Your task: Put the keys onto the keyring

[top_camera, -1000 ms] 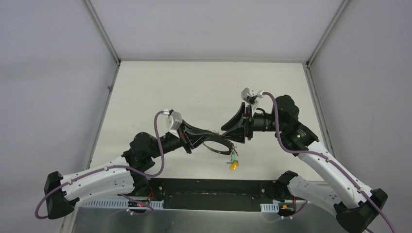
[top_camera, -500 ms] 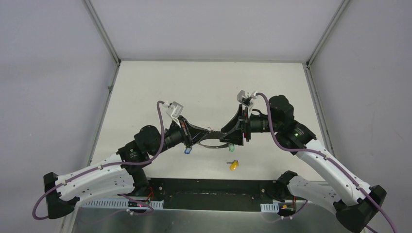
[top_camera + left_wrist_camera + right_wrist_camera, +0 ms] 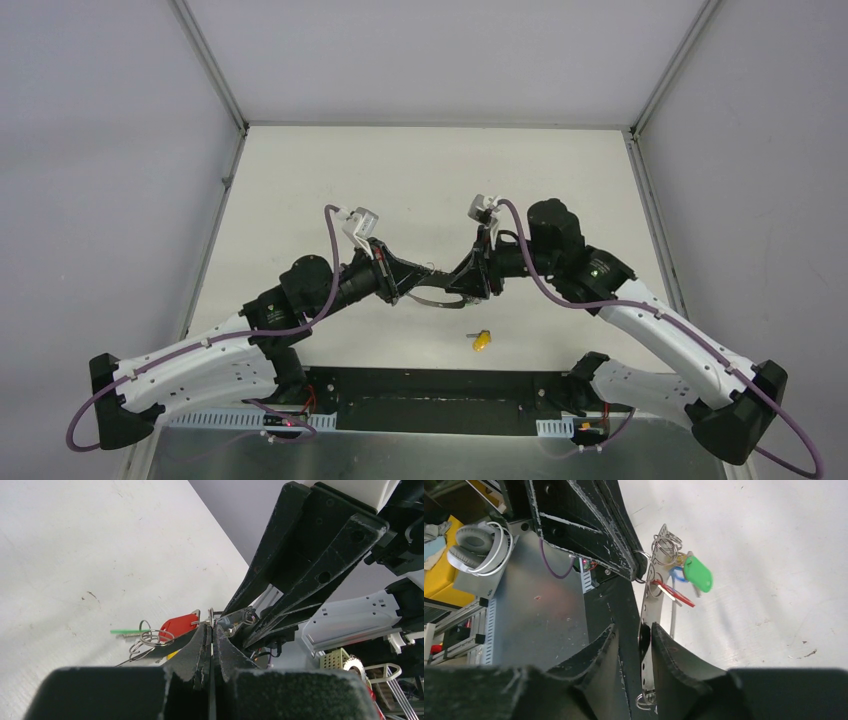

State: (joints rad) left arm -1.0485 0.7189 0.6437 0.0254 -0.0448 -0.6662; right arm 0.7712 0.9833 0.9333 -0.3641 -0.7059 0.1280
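Nearest the arms' bases, the yellow key (image 3: pixel 481 340) lies alone on the white table (image 3: pixel 400 180), just where it lay a second ago. What has changed is above it: the keyring (image 3: pixel 436 297) and the green-tagged key (image 3: pixel 698 573), which hung close over the yellow one, have been drawn away towards the left, and the right arm has swung inward to follow. We read that as one key left off the hoop and yet to be threaded, while the others ride along on it.

Beyond the yellow key, the two arms meet nose to nose over the middle of the table. The grey band is stretched between them, held off the surface as far as we can tell. The left gripper (image 3: pixel 211 641) is pressed tight together on the band, which we see edge-on between its pads. A red-tagged key (image 3: pixel 178 625) and a cluster of small split rings (image 3: pixel 150 639) hang just past its tips.

The right gripper (image 3: pixel 636 630) has its jaws partly apart, straddling the perforated band. One pad lies against the metal and a dark gap shows on the other side, so we judge it is not yet clamped. Farther along the band from it, the green tag, the red one and a blue piece (image 3: pixel 679 574) dangle together just beside the left gripper
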